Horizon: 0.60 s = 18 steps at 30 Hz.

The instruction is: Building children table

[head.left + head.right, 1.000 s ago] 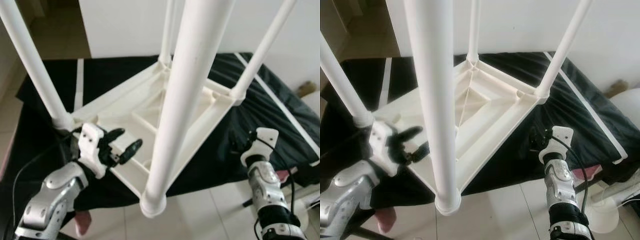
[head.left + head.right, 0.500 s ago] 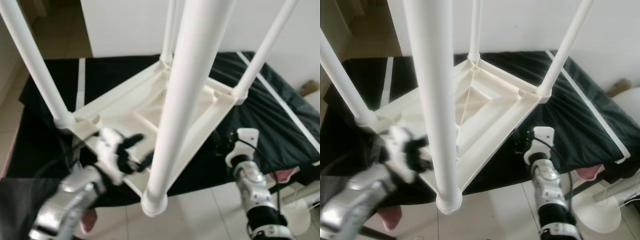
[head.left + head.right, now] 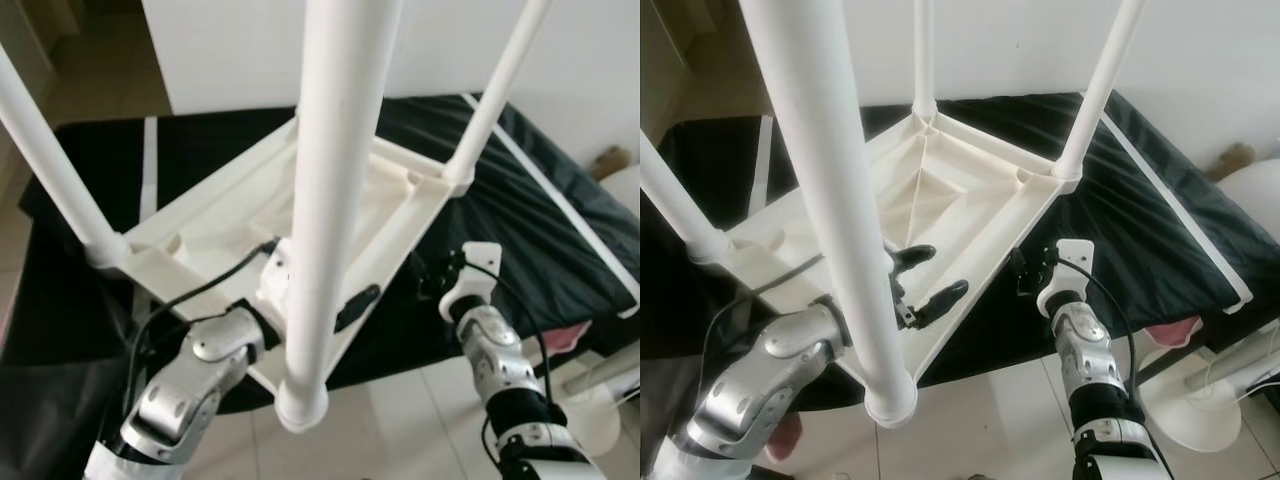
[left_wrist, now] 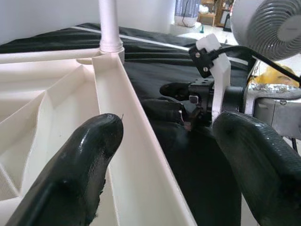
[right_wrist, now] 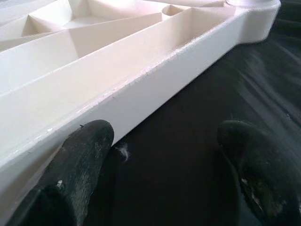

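The white table [image 3: 970, 200] lies upside down on a black sheet [image 3: 1160, 220], its four legs pointing up, one leg [image 3: 830, 220] rising right in front of the head camera.

At about 8 o'clock in the right eye view, the left gripper [image 3: 925, 275] reaches past that near leg with its two black fingers spread apart, straddling the near edge rail of the table frame: one finger sits over the inside of the frame, the other outside it, grasping nothing yet. At about 4 o'clock, the right gripper [image 3: 1025, 270] sits against the same rail from outside, fingers also parted and empty; its wrist view shows one finger [image 5: 80, 160] close under the rail's lower edge.

The step in hand looks like taking hold of this rail to lift or turn the table. A good grip would mean both claws closing squarely on the rail, evenly and together, so the tall legs do not tip.

The near leg hides part of the left gripper's wrist, and the legs' tops are cut off. Whether the right finger touches the rail cannot be told.
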Tool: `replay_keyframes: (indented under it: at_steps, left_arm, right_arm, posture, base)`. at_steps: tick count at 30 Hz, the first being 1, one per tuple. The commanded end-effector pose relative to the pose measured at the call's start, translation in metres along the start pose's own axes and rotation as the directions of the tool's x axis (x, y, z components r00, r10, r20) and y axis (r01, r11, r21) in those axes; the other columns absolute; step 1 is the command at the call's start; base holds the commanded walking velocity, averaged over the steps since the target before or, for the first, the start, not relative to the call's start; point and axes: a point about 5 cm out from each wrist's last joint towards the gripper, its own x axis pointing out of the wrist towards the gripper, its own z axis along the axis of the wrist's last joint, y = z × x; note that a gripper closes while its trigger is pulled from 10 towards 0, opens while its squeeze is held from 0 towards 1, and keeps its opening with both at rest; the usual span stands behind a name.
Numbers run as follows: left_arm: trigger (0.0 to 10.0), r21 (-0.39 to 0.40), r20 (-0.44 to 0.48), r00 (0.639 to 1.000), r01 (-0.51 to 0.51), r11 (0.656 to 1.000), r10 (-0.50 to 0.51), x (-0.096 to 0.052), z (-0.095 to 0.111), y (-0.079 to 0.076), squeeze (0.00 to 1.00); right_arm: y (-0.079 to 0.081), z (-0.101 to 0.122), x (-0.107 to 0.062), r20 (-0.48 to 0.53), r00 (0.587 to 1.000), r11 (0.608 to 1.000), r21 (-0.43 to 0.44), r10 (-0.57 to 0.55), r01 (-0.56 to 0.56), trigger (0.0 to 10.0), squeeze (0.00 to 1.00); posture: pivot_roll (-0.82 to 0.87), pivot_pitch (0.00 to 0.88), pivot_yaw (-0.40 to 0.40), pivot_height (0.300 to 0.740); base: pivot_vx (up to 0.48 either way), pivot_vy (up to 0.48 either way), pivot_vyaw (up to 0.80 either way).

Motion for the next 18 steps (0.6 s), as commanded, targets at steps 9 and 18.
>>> replay_keyframes:
  at_steps: [9, 18]
  left_arm:
    - [10.0, -0.004, 0.005, 0.994, -0.106, 0.994, 0.106, 0.030, 0.005, -0.007, 0.00]
    - [10.0, -0.032, 0.013, 0.996, -0.085, 0.996, 0.085, 0.045, 0.006, -0.015, 0.00]
  right_arm:
    - [0.019, 0.012, 0.024, -0.040, 0.984, 0.981, -0.079, 0.173, -0.176, 10.0, 0.00]
    - [0.043, 0.022, 0.040, -0.062, 0.962, 0.954, -0.129, 0.266, -0.272, 10.0, 0.00]
  posture:
    - [0.12, 0.100, -0.061, 0.740]
    - [0.07, 0.102, -0.049, 0.740]
  base:
    - [0.000, 0.000, 0.00]
    - [0.000, 0.000, 0.00]
